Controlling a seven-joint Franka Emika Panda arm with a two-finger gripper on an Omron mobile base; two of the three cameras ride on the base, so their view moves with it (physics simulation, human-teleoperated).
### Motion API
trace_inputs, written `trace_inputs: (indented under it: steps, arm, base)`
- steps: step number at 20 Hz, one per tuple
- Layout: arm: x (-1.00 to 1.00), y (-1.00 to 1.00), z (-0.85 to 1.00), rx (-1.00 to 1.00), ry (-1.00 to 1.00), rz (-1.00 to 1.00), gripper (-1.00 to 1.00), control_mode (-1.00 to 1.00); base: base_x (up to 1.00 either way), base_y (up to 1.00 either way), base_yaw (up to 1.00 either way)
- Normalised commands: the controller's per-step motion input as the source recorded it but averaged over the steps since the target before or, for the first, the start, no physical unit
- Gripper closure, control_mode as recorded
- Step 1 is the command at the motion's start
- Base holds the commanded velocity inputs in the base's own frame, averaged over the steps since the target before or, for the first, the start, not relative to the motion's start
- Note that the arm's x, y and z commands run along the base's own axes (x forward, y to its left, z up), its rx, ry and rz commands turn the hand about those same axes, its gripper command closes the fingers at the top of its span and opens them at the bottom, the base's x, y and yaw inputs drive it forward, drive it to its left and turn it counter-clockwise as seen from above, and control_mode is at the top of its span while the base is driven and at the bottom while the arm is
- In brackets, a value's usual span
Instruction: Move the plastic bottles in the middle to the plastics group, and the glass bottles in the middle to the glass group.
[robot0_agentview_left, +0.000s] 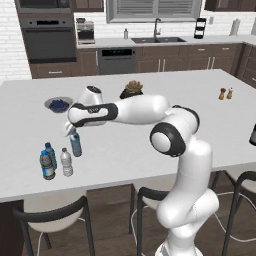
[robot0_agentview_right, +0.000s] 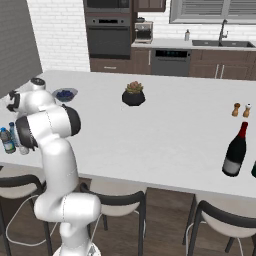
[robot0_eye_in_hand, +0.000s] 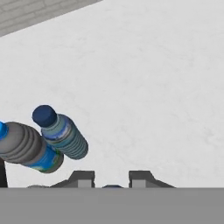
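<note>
My gripper (robot0_agentview_left: 74, 133) is shut on the cap end of the blue-tinted plastic bottle (robot0_agentview_left: 76, 145), which hangs upright low over the counter's left part. In the hand view the fingertips (robot0_eye_in_hand: 83, 178) frame its blue cap (robot0_eye_in_hand: 113, 187). Just left and nearer the front edge stands the plastics group: a dark grey bottle with a blue label (robot0_agentview_left: 46, 166) (robot0_eye_in_hand: 26, 148) and a blue bottle with a blue cap (robot0_agentview_left: 50, 150) (robot0_eye_in_hand: 61, 133). A clear plastic bottle with a white cap (robot0_agentview_left: 66, 163) stands beside them. I cannot tell whether the held bottle touches the counter.
A bowl of blue fruit (robot0_agentview_left: 58, 104) and a potted plant (robot0_agentview_left: 132, 90) sit behind the arm. Salt and pepper shakers (robot0_agentview_left: 225, 93) stand far right. A dark wine bottle with a red top (robot0_agentview_right: 236, 150) stands near the right front edge. Stools (robot0_agentview_left: 55, 215) line the front.
</note>
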Motion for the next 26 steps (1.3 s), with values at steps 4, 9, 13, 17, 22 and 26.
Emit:
trace_inputs:
  steps: [4,9,13,17,22,26]
  arm:
    - [0.00,0.22,-0.24,0.00,0.00,0.01,1.00,-1.00]
    - [0.00,0.22,-0.33,-0.01,0.00,0.01,1.00,-1.00]
    - [0.00,0.12,-0.41,-0.01,-0.01,0.03,1.00,-1.00]
    - [0.01,0.05,-0.31,0.00,-0.02,0.02,1.00,-1.00]
    - [0.01,0.00,-0.22,0.00,-0.06,0.00,1.00,-1.00]
    - [-0.10,0.04,-0.03,0.00,-0.02,0.01,1.00,-1.00]
  base:
    - [0.00,0.00,0.00]
    - [0.00,0.00,0.00]
    - [0.00,0.00,0.00]
    - [0.00,0.00,0.00]
    - [0.00,0.00,0.00]
    - [0.00,0.00,0.00]
